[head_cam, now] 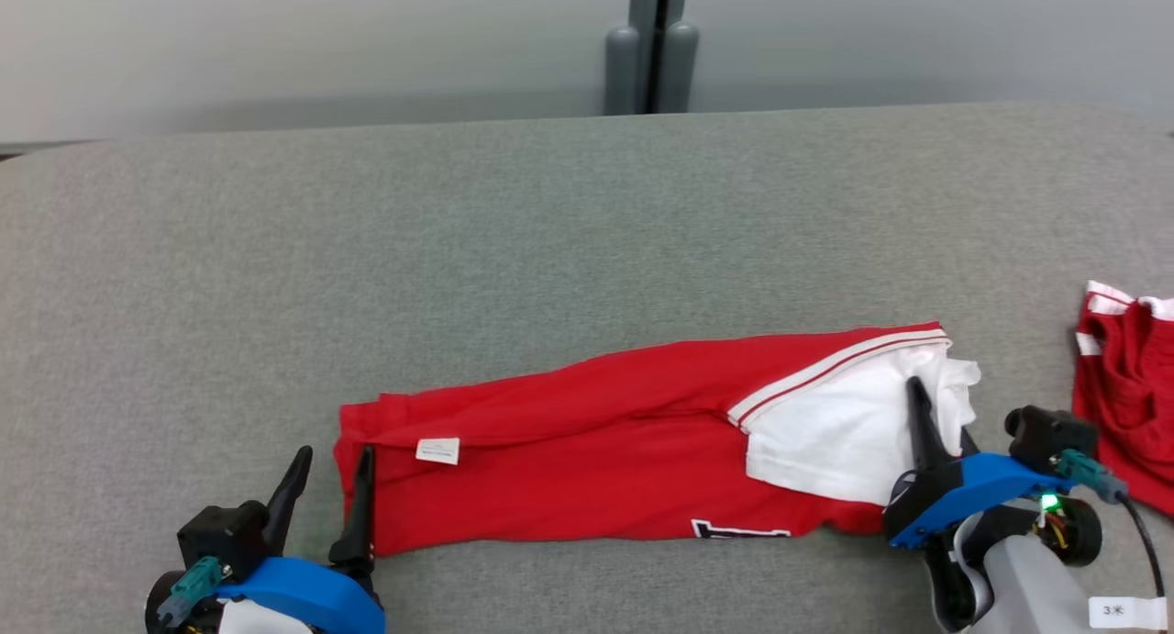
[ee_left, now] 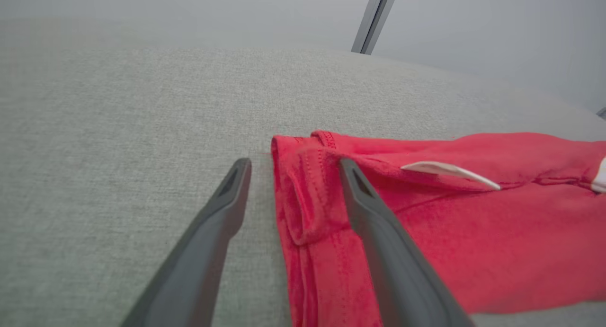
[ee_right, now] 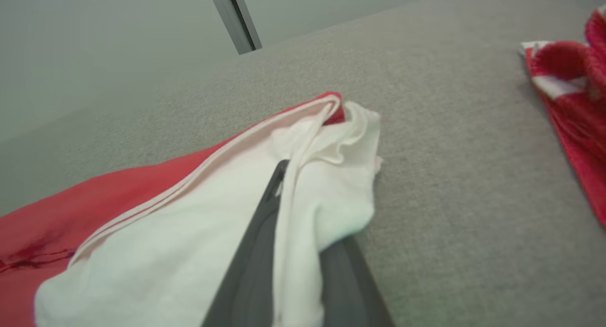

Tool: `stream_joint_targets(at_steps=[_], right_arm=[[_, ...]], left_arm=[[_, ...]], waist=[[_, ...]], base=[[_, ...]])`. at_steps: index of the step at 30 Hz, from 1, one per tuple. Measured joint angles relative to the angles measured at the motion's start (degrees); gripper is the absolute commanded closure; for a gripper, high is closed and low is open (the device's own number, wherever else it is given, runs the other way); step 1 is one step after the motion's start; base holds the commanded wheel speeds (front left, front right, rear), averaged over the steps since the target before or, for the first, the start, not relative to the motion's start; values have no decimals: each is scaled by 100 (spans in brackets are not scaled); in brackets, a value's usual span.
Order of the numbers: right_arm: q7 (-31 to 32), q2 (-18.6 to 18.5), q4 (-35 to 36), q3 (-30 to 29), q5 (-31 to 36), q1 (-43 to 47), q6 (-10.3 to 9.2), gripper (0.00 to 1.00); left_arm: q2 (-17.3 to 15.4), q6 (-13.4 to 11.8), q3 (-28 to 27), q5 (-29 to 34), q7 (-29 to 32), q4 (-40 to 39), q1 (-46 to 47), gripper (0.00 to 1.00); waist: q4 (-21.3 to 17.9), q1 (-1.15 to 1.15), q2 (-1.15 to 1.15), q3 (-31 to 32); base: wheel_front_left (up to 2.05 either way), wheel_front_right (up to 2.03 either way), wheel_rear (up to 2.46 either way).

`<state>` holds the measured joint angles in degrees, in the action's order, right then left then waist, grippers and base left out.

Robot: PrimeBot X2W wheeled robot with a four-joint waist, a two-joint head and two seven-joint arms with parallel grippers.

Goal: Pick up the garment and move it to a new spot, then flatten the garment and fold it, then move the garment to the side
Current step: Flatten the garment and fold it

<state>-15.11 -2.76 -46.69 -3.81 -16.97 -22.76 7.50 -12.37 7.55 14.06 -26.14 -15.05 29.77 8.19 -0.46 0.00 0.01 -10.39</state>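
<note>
Garment (head_cam: pixel 587 450) lies on the grey surface (head_cam: pixel 550 249) near the front edge, a long red strip running left-right. It looks flattened & folded lengthwise at least once, w/ a white label (head_cam: pixel 437 450) near its left end and a white sleeve part (head_cam: pixel 825 432) at the right end.

Left hand (head_cam: pixel 335 455) is spread wide, holding nothing: one finger over bare surface, the other over the strip's left end, so it straddles that edge. Right hand (head_cam: pixel 920 409) is pinched narrow on the white cloth; in the right wrist view the fabric runs btw. its two fingers. A second red garment (head_cam: pixel 1124 386) sits bunched at far right, apart from this one.

My read: pick-up/move & flatten prob. done, folding part-way. A crosswise fold looks next, left end not yet gripped. Move to the side is left to do.
</note>
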Motion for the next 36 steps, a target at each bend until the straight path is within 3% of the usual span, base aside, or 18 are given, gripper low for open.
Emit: stream_joint_targets(at_steps=[5, 12, 21, 31, 32, 33, 34, 36], right_arm=[[0, -8, 405, -36, 108, 21, -1, 100], [-1, -19, 1195, 1805, -1411, 182, -1, 100], [8, -5, 1350, 3446, -2697, 45, -1, 100], [8, 2, 477, 3949, -3174, -646, -1, 100], [8, 2, 405, 3971, -3217, -666, -2, 70], [8, -4, 346, 4030, -3309, -671, -2, 17], [9, -2, 319, 4097, -3414, -676, -2, 0], [9, -3, 344, 4281, -3538, -737, -2, 0]], left_arm=[[75, 0, 76, 46, 0, 16, -18, 0], [104, 0, 186, 43, 0, 88, -14, 0], [109, 0, 358, 33, 1, 304, -2, 0], [181, 0, 753, -108, 0, 427, 130, 0], [187, 0, 803, -109, 0, 431, 151, 0], [192, 0, 848, -110, 0, 442, 157, 0], [203, 0, 886, -113, 0, 454, 157, 0], [207, 0, 900, -138, 0, 455, 160, 0]], waist=[[-163, 0, 0, 115], [84, 0, 0, 186], [928, -1, -1, 359], [2078, 0, -1, 376], [2173, -1, -1, 364], [2254, -1, -2, 346], [2322, -1, -1, 322], [2404, 0, -1, 266]], base=[[0, 0, 0], [0, 0, 0], [0, 0, 0], [0, 0, 0], [0, 0, 0], [0, 0, 0], [0, 0, 0], [0, 0, 0]])
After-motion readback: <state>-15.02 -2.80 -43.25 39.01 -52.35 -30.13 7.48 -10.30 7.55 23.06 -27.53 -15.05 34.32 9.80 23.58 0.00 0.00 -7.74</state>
